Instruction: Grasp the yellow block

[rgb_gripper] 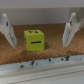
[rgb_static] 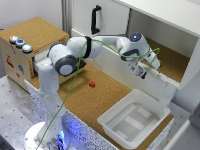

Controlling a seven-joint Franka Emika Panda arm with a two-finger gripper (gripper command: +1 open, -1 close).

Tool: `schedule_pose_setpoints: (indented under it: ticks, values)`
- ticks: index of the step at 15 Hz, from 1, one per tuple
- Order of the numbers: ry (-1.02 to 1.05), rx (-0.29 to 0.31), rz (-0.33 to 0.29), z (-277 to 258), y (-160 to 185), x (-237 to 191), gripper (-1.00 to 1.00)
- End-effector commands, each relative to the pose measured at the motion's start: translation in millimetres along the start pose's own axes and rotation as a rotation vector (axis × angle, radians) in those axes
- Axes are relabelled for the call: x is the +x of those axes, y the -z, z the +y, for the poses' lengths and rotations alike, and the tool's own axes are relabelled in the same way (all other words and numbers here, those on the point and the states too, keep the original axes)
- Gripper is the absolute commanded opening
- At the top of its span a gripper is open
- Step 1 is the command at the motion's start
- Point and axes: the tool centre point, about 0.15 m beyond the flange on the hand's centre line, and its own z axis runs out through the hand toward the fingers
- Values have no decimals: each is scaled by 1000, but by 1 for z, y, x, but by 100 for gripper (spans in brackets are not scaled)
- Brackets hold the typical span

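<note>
**Pincer spread around the yellow block on the cupboard shelf**

Cork covers the counter (rgb_static: 107,97) in the exterior view, and a white cupboard (rgb_static: 165,30) with a cork-lined shelf stands at the exterior view's right. A white arm (rgb_static: 75,52) rises from its base at the lower left and stretches across to the shelf, where the pincer (rgb_static: 149,64) sits at the shelf's front edge. The block cannot be made out from here. One red cube (rgb_static: 92,84) lies alone on the counter, well apart from the pincer. Nearer the camera, a white tray (rgb_static: 134,119) rests on the counter's right end. At the left stands a wooden box (rgb_static: 30,42) with coloured buttons on top.

Wrist view: the yellow block (rgb_gripper: 34,40) sits on cork between the two fingers (rgb_gripper: 7,31), nearer one of them and touching neither. The jaws stand wide apart, gripping nothing. A pale ledge runs across the foreground.
</note>
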Motion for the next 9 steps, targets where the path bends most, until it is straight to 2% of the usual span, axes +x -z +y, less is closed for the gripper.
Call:
schedule_pose_setpoints:
  ticks: [1, 2, 9]
  values:
    - [85, 206, -114, 15, -30, 39, 100]
    - [91, 214, -115, 13, -32, 39, -100]
    - [93, 268, -105, -4, -31, 33, -100]
